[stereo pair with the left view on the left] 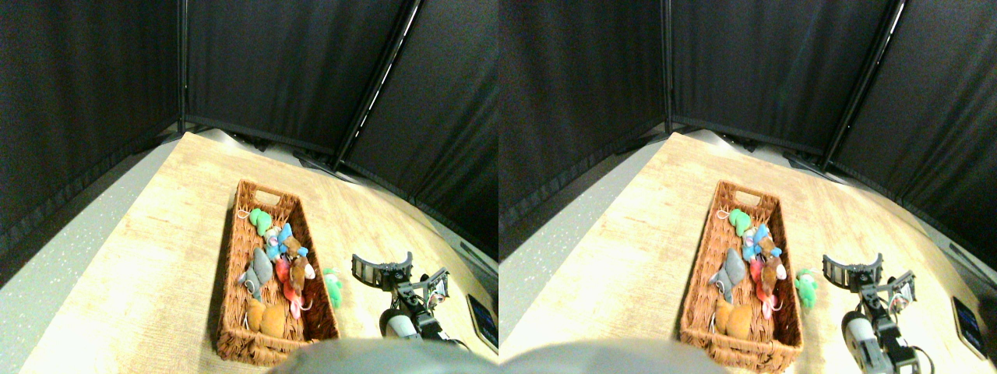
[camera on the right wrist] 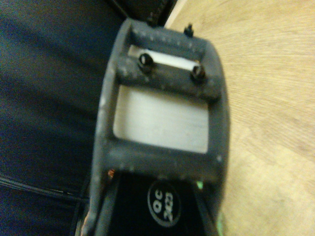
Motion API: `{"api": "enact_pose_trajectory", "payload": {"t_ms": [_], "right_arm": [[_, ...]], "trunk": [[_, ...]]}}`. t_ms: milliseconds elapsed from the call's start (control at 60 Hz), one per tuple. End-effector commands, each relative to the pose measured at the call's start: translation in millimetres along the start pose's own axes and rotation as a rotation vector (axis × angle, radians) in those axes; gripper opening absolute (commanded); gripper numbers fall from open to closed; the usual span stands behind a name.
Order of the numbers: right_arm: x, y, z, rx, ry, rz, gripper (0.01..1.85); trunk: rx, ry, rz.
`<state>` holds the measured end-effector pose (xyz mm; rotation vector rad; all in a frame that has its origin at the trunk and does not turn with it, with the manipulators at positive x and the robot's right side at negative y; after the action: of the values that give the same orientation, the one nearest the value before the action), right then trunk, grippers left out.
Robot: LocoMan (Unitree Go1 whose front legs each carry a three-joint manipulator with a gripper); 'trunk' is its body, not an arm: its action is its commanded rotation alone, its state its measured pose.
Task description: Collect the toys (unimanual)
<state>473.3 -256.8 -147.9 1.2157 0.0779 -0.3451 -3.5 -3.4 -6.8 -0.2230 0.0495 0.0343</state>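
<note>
One green toy is left out on the wooden table, just beside the right wall of the wicker basket where the others are piled. It lies lengthwise along that wall, though I can't tell which end is the head. The right gripper sits near it, spread wide and empty, so I'd come straight down and close across its narrow width without bumping the basket.

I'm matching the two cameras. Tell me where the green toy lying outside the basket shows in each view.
Stereo pair view: the green toy lies on the table, just right of the basket, between it and the gripper.
Wrist view: not clearly in it; only a green sliver at the jaw's edge.
Shared landmark: the wood-grain table, beside the jaw frame in the wrist view.
</note>
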Motion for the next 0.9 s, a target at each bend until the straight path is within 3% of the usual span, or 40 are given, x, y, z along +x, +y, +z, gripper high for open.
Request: {"api": "enact_pose_trajectory", "payload": {"t_ms": [17,250,433,733,900], "right_arm": [[-1.2,-1,4,-0.031,0.000,0.071,1.07],[1.9,-29,-9,0.068,0.081,0.031,1.01],[1.9,-48,-28,0.164,0.096,-0.015,0.96],[10.2,-60,-45,0.195,0.133,-0.030,0.93],[17.1,-65,-49,0.180,0.116,-0.052,0.94]], "trunk": [[0.022,0.015,0.003],[0.014,0.018,0.014],[0.000,0.016,0.023],[-0.025,0.009,0.036],[-0.031,0.003,0.042]]}}
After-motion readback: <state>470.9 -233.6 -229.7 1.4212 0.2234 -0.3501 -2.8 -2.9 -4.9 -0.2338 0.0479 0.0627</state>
